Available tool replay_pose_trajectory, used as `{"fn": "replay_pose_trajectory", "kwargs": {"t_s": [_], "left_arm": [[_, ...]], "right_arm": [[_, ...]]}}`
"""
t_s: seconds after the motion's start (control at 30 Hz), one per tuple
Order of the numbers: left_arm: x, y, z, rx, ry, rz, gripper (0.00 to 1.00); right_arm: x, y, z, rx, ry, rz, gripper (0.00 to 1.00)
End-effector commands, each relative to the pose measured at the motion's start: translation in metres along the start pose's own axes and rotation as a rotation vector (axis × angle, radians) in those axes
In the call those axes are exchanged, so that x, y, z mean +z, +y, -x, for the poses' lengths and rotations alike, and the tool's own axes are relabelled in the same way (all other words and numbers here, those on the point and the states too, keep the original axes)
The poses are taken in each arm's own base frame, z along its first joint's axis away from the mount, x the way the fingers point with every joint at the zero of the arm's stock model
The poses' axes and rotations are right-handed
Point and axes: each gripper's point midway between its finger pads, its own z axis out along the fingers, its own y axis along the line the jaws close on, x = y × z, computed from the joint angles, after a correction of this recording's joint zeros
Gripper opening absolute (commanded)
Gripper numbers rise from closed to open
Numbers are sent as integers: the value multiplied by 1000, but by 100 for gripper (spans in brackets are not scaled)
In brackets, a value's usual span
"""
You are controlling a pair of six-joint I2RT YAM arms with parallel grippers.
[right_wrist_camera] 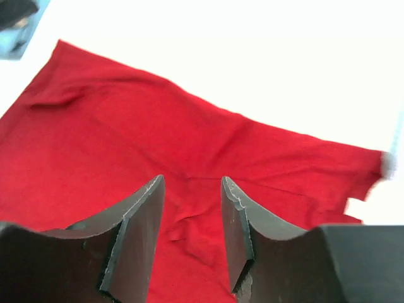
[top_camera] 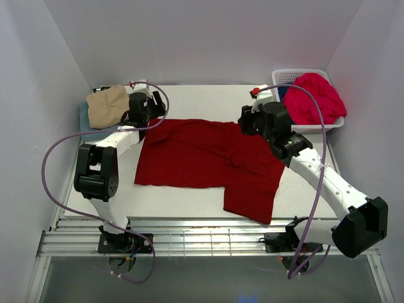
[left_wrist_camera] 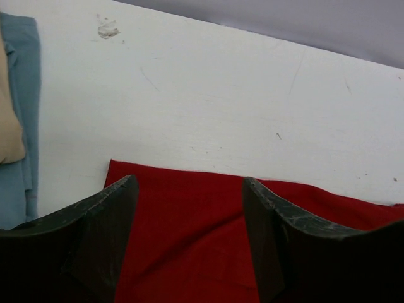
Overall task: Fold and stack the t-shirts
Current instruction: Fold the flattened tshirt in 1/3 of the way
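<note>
The dark red t-shirt (top_camera: pixel 208 161) is matt woven cloth, soft, with shallow creases and no sheen. At the far left corner of the surface (left_wrist_camera: pixel 221 95), the tan shirt (top_camera: pixel 107 106) and the light blue shirt (top_camera: pixel 83 121) under it look like the same dull cotton. The surface is white, smooth and matt, with fine scratches and one small rough blotch. At the far right corner, the basket (top_camera: pixel 293 73) is white lattice plastic, and the pinkish-red shirt (top_camera: pixel 314 98) in it is crumpled and nubbly. The left gripper (left_wrist_camera: pixel 189 183) and right gripper (right_wrist_camera: pixel 192 181) have dark, matt fingers (left_wrist_camera: pixel 95 240) scuffed pale at the edges. Bright metal rails (top_camera: pixel 208 243) run along the near edge.
</note>
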Motion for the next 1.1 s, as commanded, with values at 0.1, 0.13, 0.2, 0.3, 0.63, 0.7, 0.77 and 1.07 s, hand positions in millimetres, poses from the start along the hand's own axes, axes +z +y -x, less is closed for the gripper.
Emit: {"fn": "replay_pose_trajectory", "kwargs": {"t_s": [0.1, 0.13, 0.2, 0.3, 0.63, 0.7, 0.77, 1.07], "left_arm": [[38, 3, -12, 27, 84, -76, 77], [46, 9, -29, 23, 132, -64, 77], [54, 13, -32, 19, 146, -57, 77], [62, 21, -50, 13, 191, -23, 76], [53, 39, -55, -2, 205, 80, 72], [49, 42, -56, 0, 206, 93, 72], [46, 43, -60, 3, 208, 96, 72], [41, 51, -57, 0, 180, 138, 71]], "right_arm": [[-9, -28, 4, -67, -18, -138, 47], [-7, -28, 2, -72, -13, -140, 47], [-4, -32, 0, -82, -4, -156, 47], [3, -34, -12, -83, 28, -167, 47], [17, -29, -38, -58, 93, -144, 47], [18, -27, -38, -51, 92, -132, 47], [20, -26, -41, -47, 100, -125, 47], [23, -21, -46, -29, 112, -98, 47]]}}
